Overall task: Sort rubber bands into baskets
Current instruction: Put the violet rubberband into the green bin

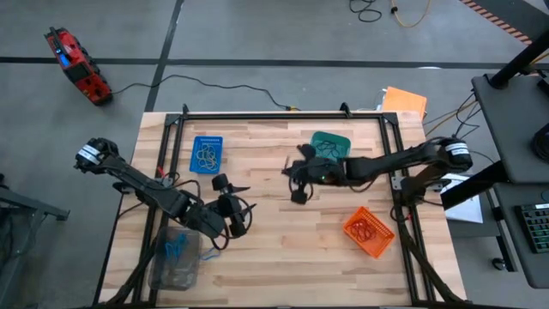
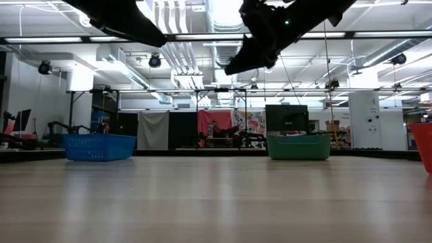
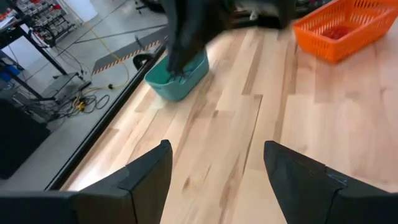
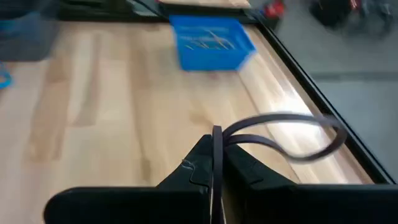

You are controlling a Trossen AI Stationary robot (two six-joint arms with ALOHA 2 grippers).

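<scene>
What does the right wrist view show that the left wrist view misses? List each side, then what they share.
Only the right wrist view: the right gripper shut on a dark rubber band that loops out past its fingertips, with the blue basket beyond it.
Only the left wrist view: the left gripper open and empty, the teal basket with the right arm over it, and the orange basket.
Both: the bare wooden table with its dark frame along one edge.
</scene>
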